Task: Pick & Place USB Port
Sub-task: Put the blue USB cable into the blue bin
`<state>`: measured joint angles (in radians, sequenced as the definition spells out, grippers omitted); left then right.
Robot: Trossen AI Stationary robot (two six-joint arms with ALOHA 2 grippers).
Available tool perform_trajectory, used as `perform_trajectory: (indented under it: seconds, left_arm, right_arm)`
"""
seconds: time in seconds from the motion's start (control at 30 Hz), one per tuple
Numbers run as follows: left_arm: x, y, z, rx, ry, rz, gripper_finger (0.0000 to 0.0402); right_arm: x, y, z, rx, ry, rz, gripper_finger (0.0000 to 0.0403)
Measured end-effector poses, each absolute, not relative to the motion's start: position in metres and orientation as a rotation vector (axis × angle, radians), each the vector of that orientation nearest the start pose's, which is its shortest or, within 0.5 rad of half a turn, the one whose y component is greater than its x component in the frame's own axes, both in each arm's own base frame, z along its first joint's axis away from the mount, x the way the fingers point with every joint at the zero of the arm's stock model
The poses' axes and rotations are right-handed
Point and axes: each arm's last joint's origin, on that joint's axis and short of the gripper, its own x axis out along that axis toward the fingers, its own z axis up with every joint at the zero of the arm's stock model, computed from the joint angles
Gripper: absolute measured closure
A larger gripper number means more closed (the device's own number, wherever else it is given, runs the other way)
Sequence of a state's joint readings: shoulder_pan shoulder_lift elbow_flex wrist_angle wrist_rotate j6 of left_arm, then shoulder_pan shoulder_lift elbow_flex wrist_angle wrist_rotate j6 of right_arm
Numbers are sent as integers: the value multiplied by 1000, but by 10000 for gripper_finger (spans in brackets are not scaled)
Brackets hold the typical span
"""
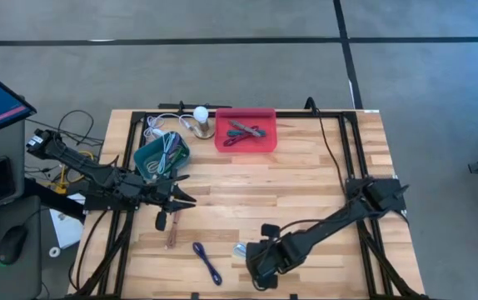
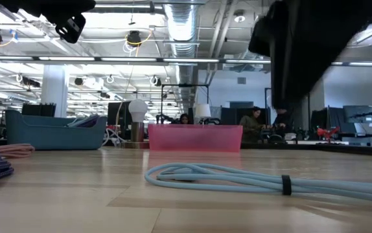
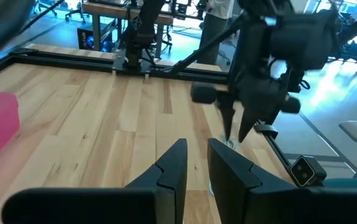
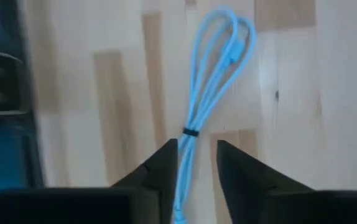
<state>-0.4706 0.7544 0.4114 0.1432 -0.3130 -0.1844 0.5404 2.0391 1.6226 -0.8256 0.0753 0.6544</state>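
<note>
At the front edge of the tabletop [image 1: 306, 175], near its middle, we see the right tool [image 4: 194, 163] poised low, its two dark fingers [image 4: 160, 165] parted by a narrow gap with the light blue USB cable [image 4: 209, 74] running between them; whether the fingers press on the cable we cannot tell. The cable is bundled into a long, slim loop bound by a dark tie at its waist, and its long axis runs straight away from the tool, the rounded loop end pointing away from the wrist. It lies flat on the wood, and in the low view it stretches across the foreground. To the left of it lies a dark blue cable [image 1: 207, 262], aslant. Farther off, at the left side, the left tool [image 1: 182, 193] hovers well above the wood with its fingers slightly apart and nothing between them, beside a teal bin [image 1: 161, 155] holding cables. At the back edge stand a red tray [image 1: 246, 132] with cables in it and a small white bulb lamp [image 1: 201, 119].
</note>
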Motion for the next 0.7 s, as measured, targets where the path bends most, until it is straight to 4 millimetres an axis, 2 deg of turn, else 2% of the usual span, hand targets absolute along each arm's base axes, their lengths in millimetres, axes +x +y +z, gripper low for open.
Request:
perform_trajectory:
  seconds: [0.17,0.37,0.5,0.7]
  left_arm:
    - [157,-70,239,-107,199,-139,339]
    - [157,-70,239,-107,199,-139,339]
    - [157,-70,239,-107,199,-139,339]
    - [157,-70,239,-107,199,-139,339]
  right_arm:
    - [364,216,180,158,1308,-20,265]
    - [367,220,162,164,1355,-6,248]
    - [367,221,153,165,1383,-5,249]
    - [366,223,154,157,1374,0,274]
